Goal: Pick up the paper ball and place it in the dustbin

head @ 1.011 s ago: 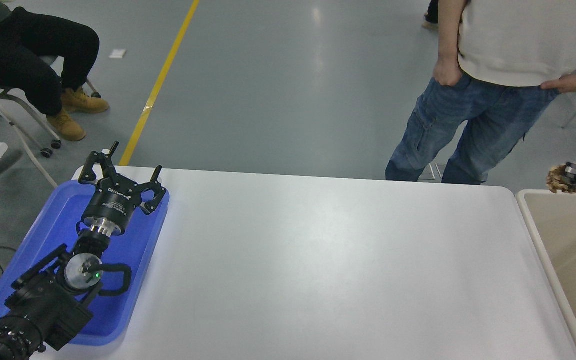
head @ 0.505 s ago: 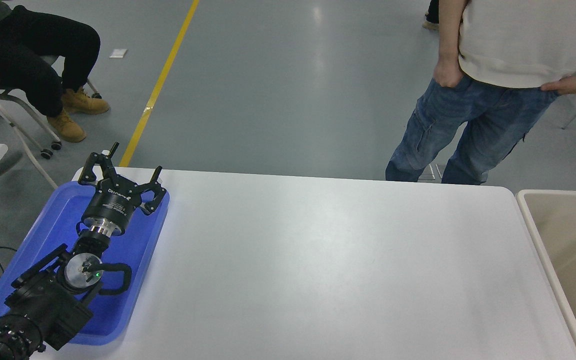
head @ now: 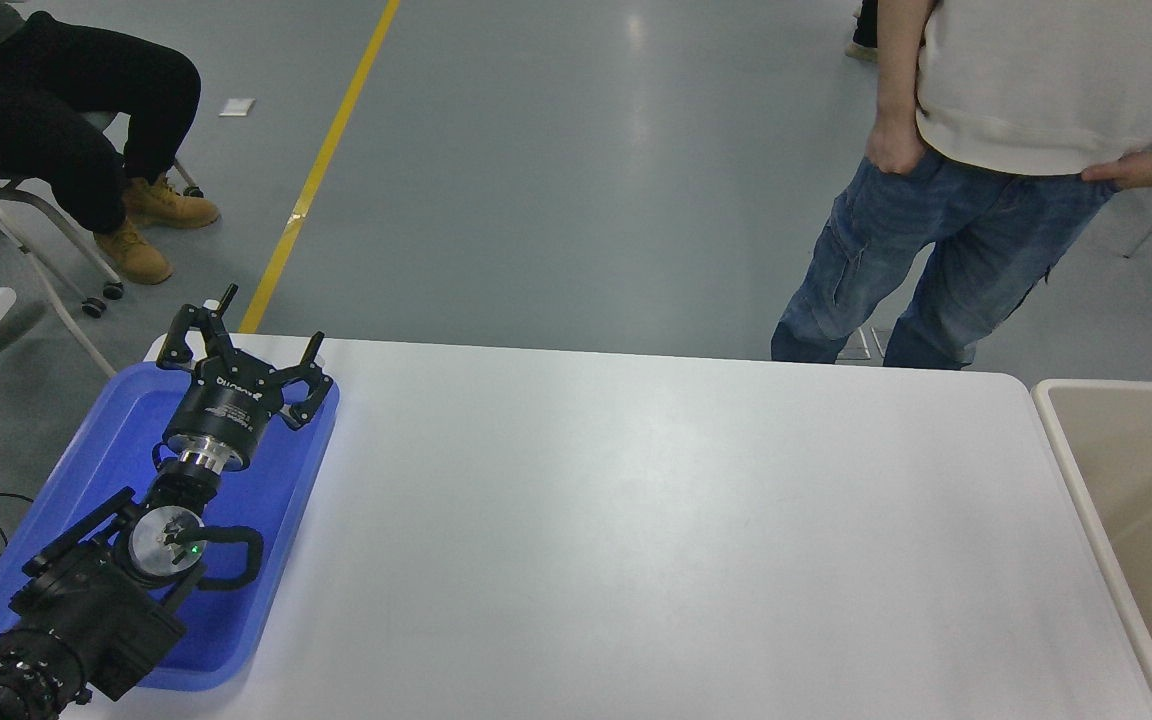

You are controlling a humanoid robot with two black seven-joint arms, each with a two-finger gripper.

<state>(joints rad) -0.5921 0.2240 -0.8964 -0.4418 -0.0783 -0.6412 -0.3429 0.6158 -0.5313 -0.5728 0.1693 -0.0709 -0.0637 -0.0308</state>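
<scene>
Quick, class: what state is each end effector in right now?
Left end effector: open, empty, parked over the blue tray.
Right end effector: almost wholly out of view; state cannot be told.

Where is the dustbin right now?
In the head view, the dustbin stands at the far right, against the white table's right edge, cut off by the frame.

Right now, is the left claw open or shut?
Open: the left claw has its fingers spread apart, nothing between them, above the blue tray.
</scene>
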